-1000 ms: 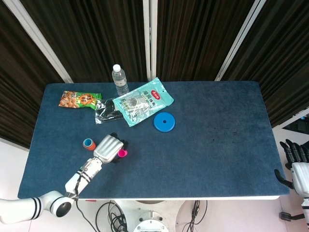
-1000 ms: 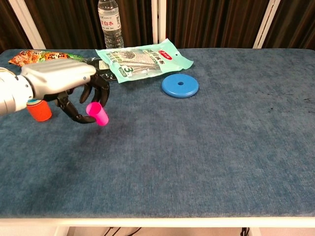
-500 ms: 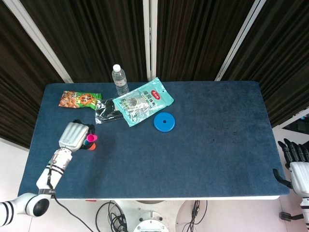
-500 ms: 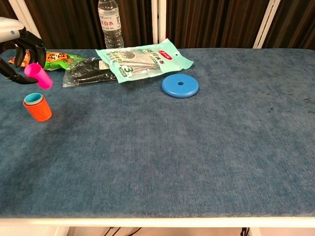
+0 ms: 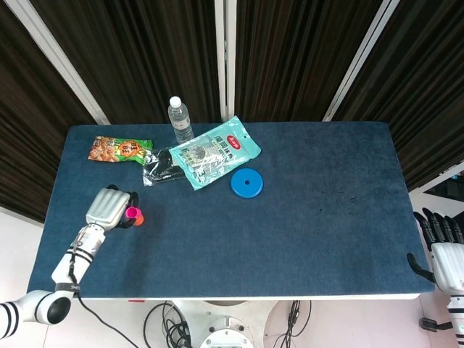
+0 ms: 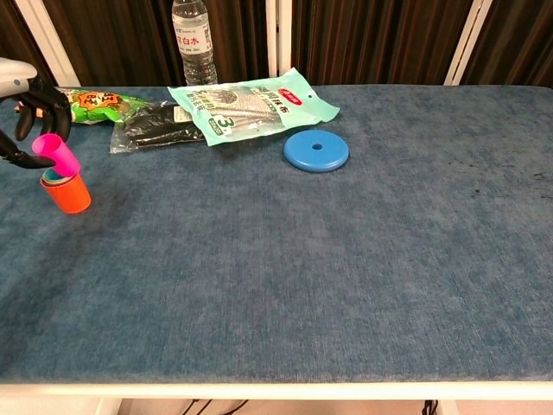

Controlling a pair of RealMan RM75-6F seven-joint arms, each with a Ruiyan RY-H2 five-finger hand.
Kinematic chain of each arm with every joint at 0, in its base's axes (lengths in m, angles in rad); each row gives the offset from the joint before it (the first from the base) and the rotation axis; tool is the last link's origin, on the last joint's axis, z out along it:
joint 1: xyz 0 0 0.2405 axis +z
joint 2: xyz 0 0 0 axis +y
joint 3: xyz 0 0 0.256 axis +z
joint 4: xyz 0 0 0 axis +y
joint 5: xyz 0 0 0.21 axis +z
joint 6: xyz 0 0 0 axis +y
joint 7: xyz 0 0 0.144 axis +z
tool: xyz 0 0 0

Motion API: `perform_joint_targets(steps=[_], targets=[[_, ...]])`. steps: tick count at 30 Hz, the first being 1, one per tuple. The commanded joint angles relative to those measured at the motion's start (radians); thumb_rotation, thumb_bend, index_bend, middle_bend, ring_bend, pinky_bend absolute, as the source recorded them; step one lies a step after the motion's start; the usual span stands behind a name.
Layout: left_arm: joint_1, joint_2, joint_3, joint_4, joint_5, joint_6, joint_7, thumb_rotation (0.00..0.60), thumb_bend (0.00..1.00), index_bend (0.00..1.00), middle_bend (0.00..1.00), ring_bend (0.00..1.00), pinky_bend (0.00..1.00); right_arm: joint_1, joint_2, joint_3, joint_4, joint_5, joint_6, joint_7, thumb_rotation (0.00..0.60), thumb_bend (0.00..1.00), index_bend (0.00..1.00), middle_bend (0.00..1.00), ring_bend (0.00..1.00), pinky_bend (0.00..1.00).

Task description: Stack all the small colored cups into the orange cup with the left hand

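The orange cup [image 6: 67, 192] stands near the table's left edge with a light-blue cup [image 6: 54, 176] nested inside it. My left hand [image 5: 107, 209] holds a pink cup [image 6: 55, 154] tilted just above the orange cup's mouth, its lower end touching or very near the blue rim. In the head view the pink cup [image 5: 132, 213] covers most of the orange cup [image 5: 138, 219]. My right hand [image 5: 442, 250] hangs off the table's right edge, fingers apart, holding nothing.
At the back left lie a snack packet [image 5: 119, 149], a black packet [image 5: 164, 169], a green-white pouch [image 5: 214, 151] and a water bottle [image 5: 180, 120]. A blue disc [image 5: 246, 183] lies near the middle.
My left hand carried the pink cup leftward from the table's left part to above the orange cup, then lowered it toward the cup's mouth. The right hand stayed put.
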Motion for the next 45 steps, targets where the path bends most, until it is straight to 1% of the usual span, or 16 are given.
perform_joint_targets(steps=[1,13,15,18,21,23,24,25,26,28,32,35,37,39,41,45], targets=[[-0.003,-0.003,0.001,0.007,-0.005,-0.002,0.009,0.600,0.28,0.54,0.55,0.56,0.31,-0.001,0.000,0.000,0.002,0.003,-0.002,0.001,0.600,0.29,0.00,0.00,0.00,0.00],[-0.002,0.013,0.006,-0.017,-0.037,0.000,0.042,0.600,0.28,0.53,0.54,0.55,0.31,0.002,-0.003,-0.002,-0.001,0.000,-0.005,-0.007,0.600,0.29,0.00,0.00,0.00,0.00],[-0.004,0.017,0.011,-0.019,-0.045,-0.009,0.051,0.600,0.28,0.46,0.51,0.53,0.30,0.002,-0.004,-0.003,-0.002,-0.001,-0.005,-0.009,0.600,0.29,0.00,0.00,0.00,0.00],[-0.005,0.019,0.015,-0.019,-0.051,-0.014,0.053,0.600,0.27,0.29,0.43,0.47,0.30,0.001,-0.005,-0.003,-0.002,-0.001,-0.004,-0.010,0.600,0.29,0.00,0.00,0.00,0.00],[-0.004,0.019,0.017,-0.019,-0.053,-0.013,0.055,0.600,0.26,0.26,0.40,0.45,0.30,-0.001,-0.004,-0.002,-0.001,0.001,0.000,-0.009,0.600,0.29,0.00,0.00,0.00,0.00],[-0.001,0.021,0.016,-0.025,-0.045,-0.009,0.043,0.600,0.26,0.19,0.33,0.36,0.28,-0.002,-0.003,-0.001,-0.002,0.002,0.004,-0.007,0.600,0.29,0.00,0.00,0.00,0.00],[0.002,0.024,0.015,-0.029,-0.037,-0.004,0.034,0.600,0.26,0.15,0.27,0.30,0.25,-0.002,-0.002,0.000,-0.002,0.002,0.005,-0.007,0.600,0.29,0.00,0.00,0.00,0.00],[0.008,0.029,0.011,-0.034,-0.025,0.010,0.021,0.600,0.25,0.11,0.20,0.21,0.21,-0.003,-0.001,0.001,-0.002,0.002,0.007,-0.006,0.600,0.29,0.00,0.00,0.00,0.00],[0.015,0.030,0.005,-0.038,-0.009,0.035,0.010,0.600,0.24,0.08,0.13,0.12,0.17,-0.004,-0.001,0.001,-0.003,0.003,0.008,-0.005,0.600,0.29,0.00,0.00,0.00,0.00],[0.046,0.024,-0.012,-0.038,0.062,0.133,-0.029,0.600,0.24,0.06,0.04,0.03,0.11,-0.004,-0.001,0.002,-0.002,0.003,0.010,-0.003,0.600,0.29,0.00,0.00,0.00,0.00],[0.143,0.003,-0.015,0.032,0.241,0.387,-0.136,0.600,0.22,0.06,0.02,0.00,0.07,-0.008,-0.003,0.004,0.006,0.001,0.021,0.002,0.600,0.29,0.00,0.00,0.00,0.00],[0.231,0.007,0.000,0.089,0.295,0.522,-0.245,0.600,0.20,0.06,0.02,0.00,0.07,-0.011,-0.014,0.009,0.031,-0.010,0.042,0.002,0.600,0.29,0.00,0.00,0.00,0.00],[0.290,0.016,0.014,0.116,0.302,0.582,-0.321,0.600,0.15,0.05,0.05,0.00,0.07,-0.013,-0.031,0.011,0.062,-0.025,0.062,0.006,0.600,0.28,0.00,0.00,0.00,0.00],[0.334,0.023,0.034,0.136,0.304,0.608,-0.368,0.600,0.12,0.05,0.06,0.00,0.07,-0.015,-0.048,0.010,0.087,-0.037,0.076,0.009,0.600,0.27,0.00,0.00,0.00,0.00],[0.370,0.032,0.059,0.159,0.310,0.616,-0.377,0.600,0.11,0.05,0.07,0.00,0.07,-0.018,-0.063,0.007,0.104,-0.047,0.087,0.019,0.600,0.27,0.00,0.00,0.00,0.00],[0.410,0.029,0.082,0.187,0.335,0.637,-0.367,0.600,0.11,0.05,0.06,0.00,0.06,-0.022,-0.072,0.006,0.107,-0.049,0.093,0.043,0.600,0.27,0.00,0.00,0.00,0.00]])
